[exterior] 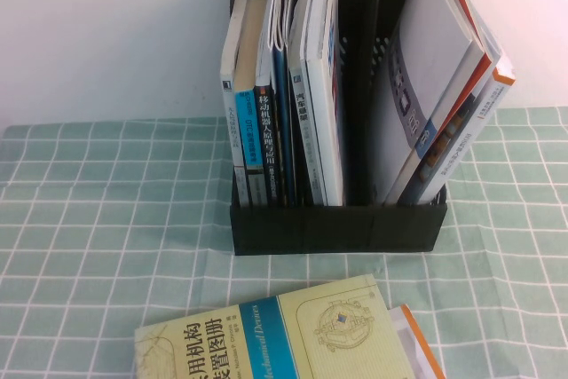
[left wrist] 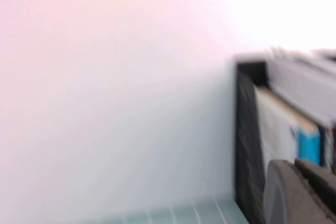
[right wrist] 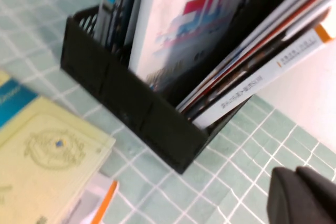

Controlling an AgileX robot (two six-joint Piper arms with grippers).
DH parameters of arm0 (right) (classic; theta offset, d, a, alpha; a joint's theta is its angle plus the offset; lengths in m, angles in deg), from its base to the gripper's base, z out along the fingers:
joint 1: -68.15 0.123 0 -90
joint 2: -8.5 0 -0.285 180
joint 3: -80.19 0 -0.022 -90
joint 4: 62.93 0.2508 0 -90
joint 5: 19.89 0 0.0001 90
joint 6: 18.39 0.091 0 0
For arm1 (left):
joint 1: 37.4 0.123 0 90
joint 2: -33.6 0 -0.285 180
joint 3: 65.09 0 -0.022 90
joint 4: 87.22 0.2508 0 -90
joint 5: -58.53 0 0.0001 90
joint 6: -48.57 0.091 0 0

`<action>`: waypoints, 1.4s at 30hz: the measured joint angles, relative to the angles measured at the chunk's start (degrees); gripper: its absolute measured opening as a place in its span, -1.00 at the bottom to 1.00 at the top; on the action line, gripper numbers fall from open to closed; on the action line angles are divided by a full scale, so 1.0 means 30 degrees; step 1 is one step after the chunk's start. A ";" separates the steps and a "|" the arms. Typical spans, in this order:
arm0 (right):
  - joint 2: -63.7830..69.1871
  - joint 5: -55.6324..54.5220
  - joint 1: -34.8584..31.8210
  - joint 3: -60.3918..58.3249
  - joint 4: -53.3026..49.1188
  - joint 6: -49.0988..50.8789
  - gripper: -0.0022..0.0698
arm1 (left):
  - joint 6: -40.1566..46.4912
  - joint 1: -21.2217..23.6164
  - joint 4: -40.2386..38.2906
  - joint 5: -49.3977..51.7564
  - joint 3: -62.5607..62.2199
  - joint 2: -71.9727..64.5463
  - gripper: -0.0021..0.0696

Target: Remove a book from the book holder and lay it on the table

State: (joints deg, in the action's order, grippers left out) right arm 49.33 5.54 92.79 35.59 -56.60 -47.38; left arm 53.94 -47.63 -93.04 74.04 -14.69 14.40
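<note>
The book (exterior: 293, 335), cream with a blue band and a diamond emblem, lies flat on the table (exterior: 106, 219) at the near edge, in front of the book holder (exterior: 337, 224). It also shows in the right wrist view (right wrist: 47, 150). The black book holder stands upright with several books in it. Neither gripper shows in the high view. My left gripper (left wrist: 295, 163) is shut and empty, up in the air in front of the holder. My right gripper (right wrist: 294, 171) is shut and empty, above the cloth to the right of the holder (right wrist: 131, 103).
A white book with orange edges (exterior: 417, 343) lies partly under the cream book's right side; it also shows in the right wrist view (right wrist: 92, 203). Tall books lean right out of the holder's right compartment (exterior: 444, 86). A white wall stands behind the table.
</note>
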 joint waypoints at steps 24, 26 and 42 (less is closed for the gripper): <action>-0.3846 -0.6087 0.0000 -0.6690 -0.0198 0.2085 -0.95 | 0.0000 0.1575 0.0428 -0.0470 0.2127 0.4176 -0.95; -0.3846 -0.6660 0.0000 -0.6690 -0.0893 0.2085 -0.95 | 0.0031 0.1575 0.0428 -0.0470 0.3254 0.4176 -0.95; -0.9407 -1.0280 -0.6805 -0.8727 -0.2445 0.1228 -0.95 | 0.0425 0.1575 -0.0457 0.1325 0.9363 0.4115 -0.95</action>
State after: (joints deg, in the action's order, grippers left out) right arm 21.11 -25.30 72.37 9.41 -63.94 -43.70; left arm 55.22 -42.90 -94.41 78.01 13.40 26.74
